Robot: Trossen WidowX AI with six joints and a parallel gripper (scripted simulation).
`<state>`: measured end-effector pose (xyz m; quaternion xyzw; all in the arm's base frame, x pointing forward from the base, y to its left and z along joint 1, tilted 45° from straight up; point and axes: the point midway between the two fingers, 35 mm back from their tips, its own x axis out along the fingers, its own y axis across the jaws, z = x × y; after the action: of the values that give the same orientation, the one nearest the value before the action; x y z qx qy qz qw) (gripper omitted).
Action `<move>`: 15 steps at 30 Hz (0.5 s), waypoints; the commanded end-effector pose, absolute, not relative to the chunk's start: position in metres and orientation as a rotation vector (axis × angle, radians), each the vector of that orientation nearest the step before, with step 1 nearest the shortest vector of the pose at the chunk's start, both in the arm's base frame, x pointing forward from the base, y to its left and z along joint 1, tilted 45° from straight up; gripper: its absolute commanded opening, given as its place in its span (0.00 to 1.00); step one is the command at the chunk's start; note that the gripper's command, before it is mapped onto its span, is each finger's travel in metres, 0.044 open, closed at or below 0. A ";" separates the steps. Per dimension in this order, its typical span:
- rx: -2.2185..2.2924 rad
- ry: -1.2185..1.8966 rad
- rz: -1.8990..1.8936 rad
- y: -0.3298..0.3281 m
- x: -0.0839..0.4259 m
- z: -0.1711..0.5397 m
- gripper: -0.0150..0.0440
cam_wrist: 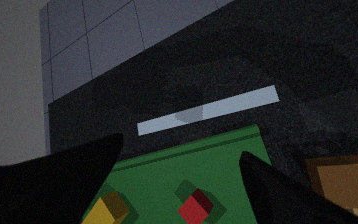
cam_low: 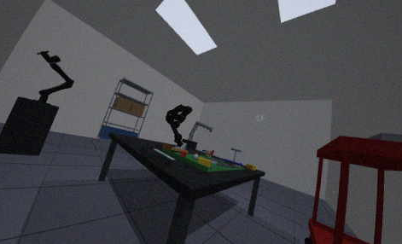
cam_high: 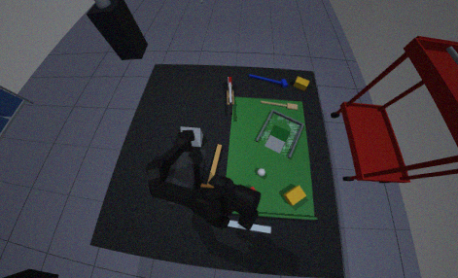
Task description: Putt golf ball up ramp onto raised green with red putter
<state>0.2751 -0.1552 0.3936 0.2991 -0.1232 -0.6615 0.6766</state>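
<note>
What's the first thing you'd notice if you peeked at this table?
A bright green putting mat covers the right half of the dark table, with a small white golf ball on it. The black robot arm's tool hangs open over the mat's near edge, above a small red block.

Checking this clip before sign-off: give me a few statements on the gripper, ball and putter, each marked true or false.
1. The gripper is open and holds nothing. True.
2. The golf ball already rests on the raised green. False: it lies on the flat green mat, short of the ramp.
3. In the wrist view a red block lies on the mat between the fingers. True.
4. The blue putter lies on the green mat. False: it lies on the dark table top beyond the mat.
5. A yellow block sits on the mat near the ball. True.
</note>
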 end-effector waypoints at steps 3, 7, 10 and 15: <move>0.720 -0.224 -1.440 -0.149 0.283 0.387 1.00; 0.512 0.127 -1.338 -0.117 0.330 0.339 1.00; 0.339 0.369 -1.230 -0.089 0.357 0.300 1.00; 0.055 0.707 -1.007 -0.035 0.386 0.234 1.00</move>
<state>0.3757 -0.0618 0.2647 0.0893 0.2585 -0.5248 0.8061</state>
